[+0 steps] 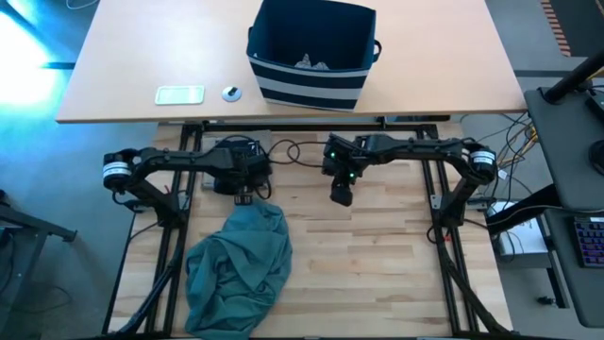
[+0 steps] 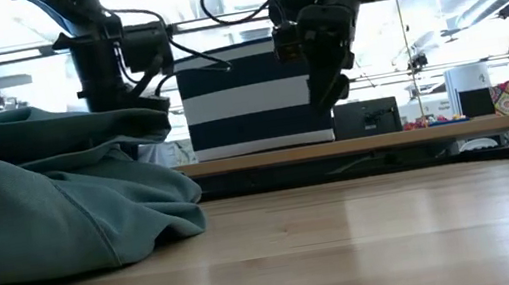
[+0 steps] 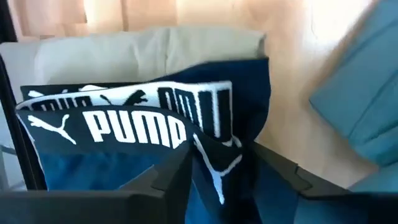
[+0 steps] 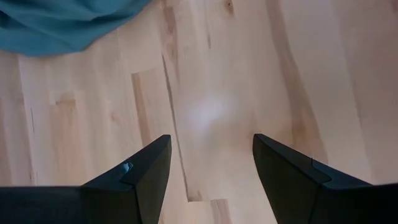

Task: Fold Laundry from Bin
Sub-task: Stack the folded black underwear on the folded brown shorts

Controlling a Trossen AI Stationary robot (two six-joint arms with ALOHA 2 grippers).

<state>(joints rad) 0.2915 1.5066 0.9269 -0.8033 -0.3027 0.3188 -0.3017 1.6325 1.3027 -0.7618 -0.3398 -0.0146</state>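
Wooden table (image 1: 377, 274): teal-green garment (image 1: 238, 269) heaped at 7 o'clock.
Left gripper (image 1: 243, 198): nearer, at heap's 12 o'clock edge; jaws pinched navy garment (image 3: 124, 134).
Right gripper (image 1: 342, 195): well apart at 3 o'clock, parted, empty.
Bin (image 1: 311, 52): 12 o'clock, beyond both.

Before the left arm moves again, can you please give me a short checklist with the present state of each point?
1. Left gripper has the navy garment between its fingers: ok, though a firm grip cannot be confirmed.
2. Beige garment is free of the navy one: cannot tell.
3. Teal garment lies clear of the table centre: ok, heaped on the left.
4. Right gripper is open over bare wood, holding nothing: ok.
5. Bin is emptied: not ok, small grey pieces remain inside.
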